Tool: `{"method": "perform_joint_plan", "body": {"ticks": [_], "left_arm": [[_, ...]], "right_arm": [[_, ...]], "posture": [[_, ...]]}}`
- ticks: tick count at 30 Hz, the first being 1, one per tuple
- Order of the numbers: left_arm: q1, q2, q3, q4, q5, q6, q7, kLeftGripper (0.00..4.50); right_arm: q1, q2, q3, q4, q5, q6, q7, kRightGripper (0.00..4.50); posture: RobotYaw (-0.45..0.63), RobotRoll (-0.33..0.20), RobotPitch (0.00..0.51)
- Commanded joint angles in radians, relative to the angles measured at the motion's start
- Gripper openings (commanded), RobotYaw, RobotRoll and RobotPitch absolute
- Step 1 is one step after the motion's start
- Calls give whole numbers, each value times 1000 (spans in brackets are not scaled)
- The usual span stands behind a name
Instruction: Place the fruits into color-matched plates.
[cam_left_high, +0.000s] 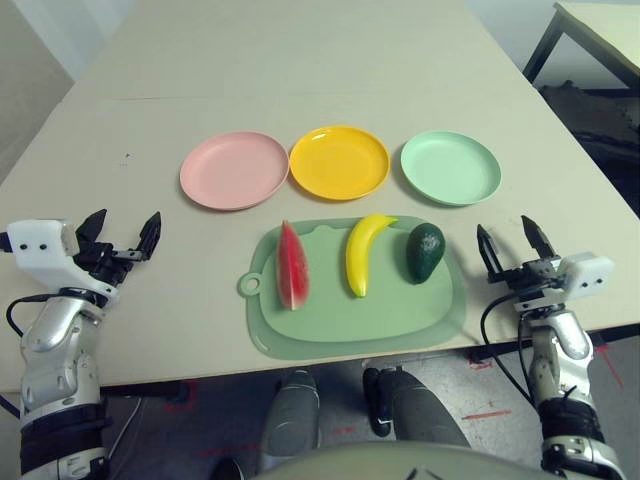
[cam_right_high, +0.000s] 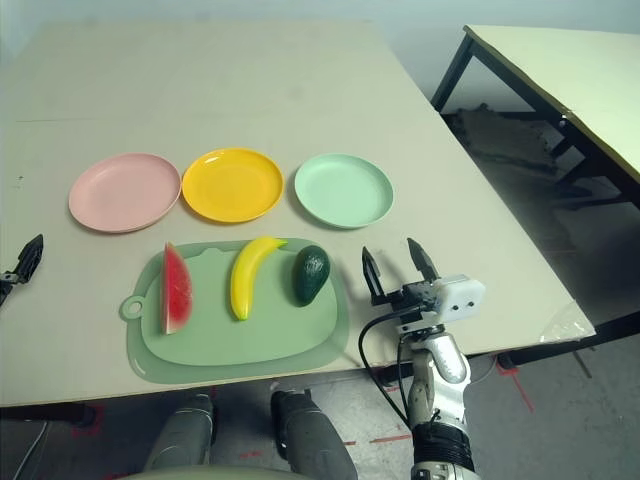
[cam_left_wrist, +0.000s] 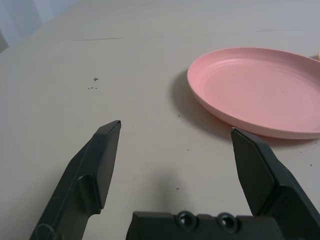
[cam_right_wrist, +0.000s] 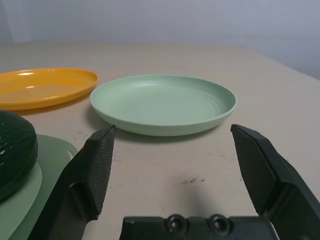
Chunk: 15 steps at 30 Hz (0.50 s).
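Note:
A red watermelon wedge (cam_left_high: 293, 266), a yellow banana (cam_left_high: 363, 251) and a dark green avocado (cam_left_high: 424, 251) lie side by side on a pale green mat (cam_left_high: 340, 315) near the table's front edge. Behind the mat stand a pink plate (cam_left_high: 234, 169), a yellow-orange plate (cam_left_high: 339, 161) and a mint green plate (cam_left_high: 450, 167) in a row. My left gripper (cam_left_high: 123, 233) hovers open at the front left, pointing toward the pink plate (cam_left_wrist: 260, 90). To the right of the avocado (cam_right_wrist: 15, 150) my right gripper (cam_left_high: 508, 243) stands open and empty, facing the mint plate (cam_right_wrist: 162, 102).
The beige table (cam_left_high: 300, 70) stretches far behind the plates. A second table (cam_right_high: 560, 70) with dark legs stands off to the right, across a gap of floor.

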Motion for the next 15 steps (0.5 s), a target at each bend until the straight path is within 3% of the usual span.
{"method": "perform_joint_plan", "body": {"ticks": [1, 11, 15], "left_arm": [[2, -4, -7, -12, 3, 8, -1, 4486], [-45, -10, -26, 1, 12, 6, -2, 4486], [-35, -8, -17, 9, 2, 1, -20, 4486]], "right_arm": [[10, 12, 14, 15, -6, -7, -9, 4500], [16, -27, -13, 37, 13, -3, 4, 4500], [27, -51, -31, 30, 32, 80, -26, 4500]], "posture": [[100, 0, 167], [96, 0, 168], [76, 0, 171]]}}
